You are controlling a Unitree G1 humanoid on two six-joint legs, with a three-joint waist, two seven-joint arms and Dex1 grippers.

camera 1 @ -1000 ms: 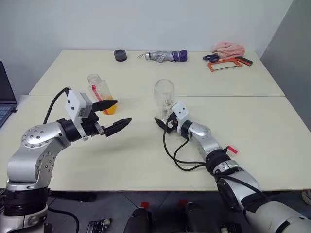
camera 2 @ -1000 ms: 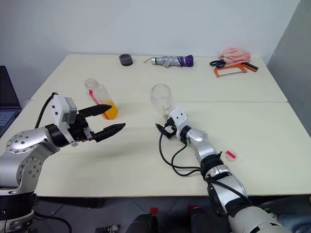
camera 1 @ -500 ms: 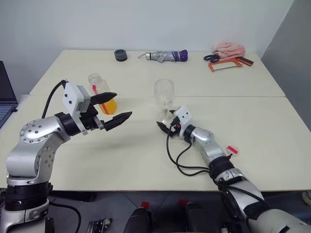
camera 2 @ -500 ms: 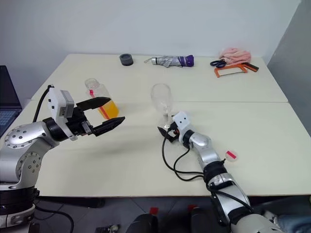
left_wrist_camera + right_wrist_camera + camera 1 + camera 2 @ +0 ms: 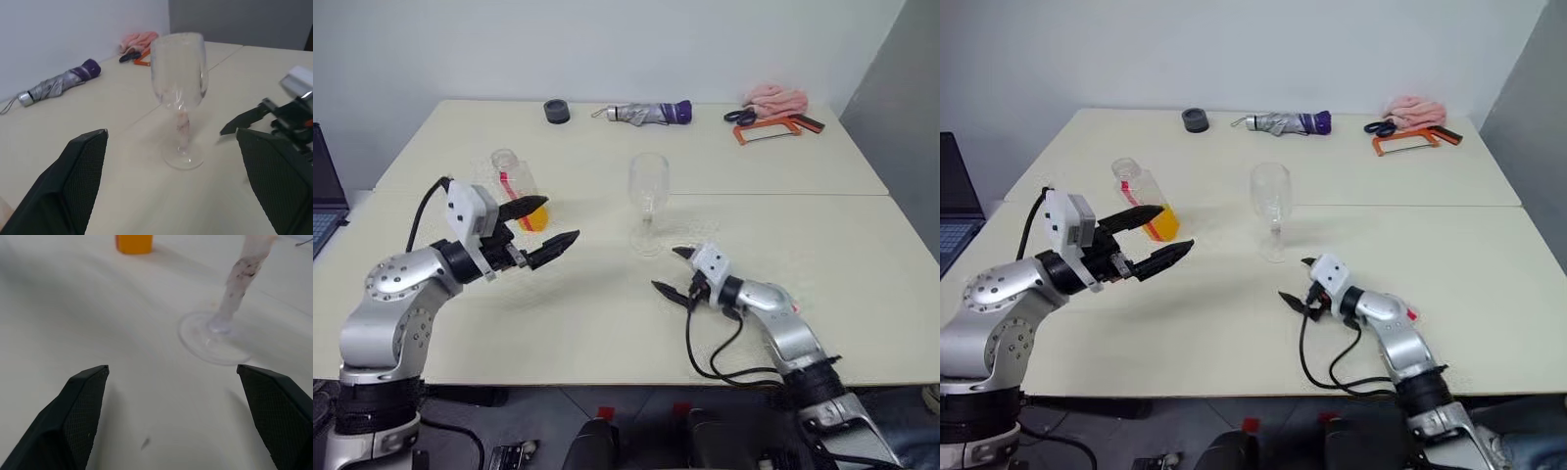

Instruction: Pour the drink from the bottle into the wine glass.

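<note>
Bottle clear plastic; wine glass smooth, round-bowled, stemmed

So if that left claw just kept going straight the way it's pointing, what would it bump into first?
Most likely the wine glass: it stands upright, centred between the open left gripper fingers in the wrist view, nothing between.

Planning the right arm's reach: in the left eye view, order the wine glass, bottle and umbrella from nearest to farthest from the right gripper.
1. Wine glass, just beyond the right gripper.
2. Bottle, farther left.
3. Umbrella, at the table's far edge.
</note>
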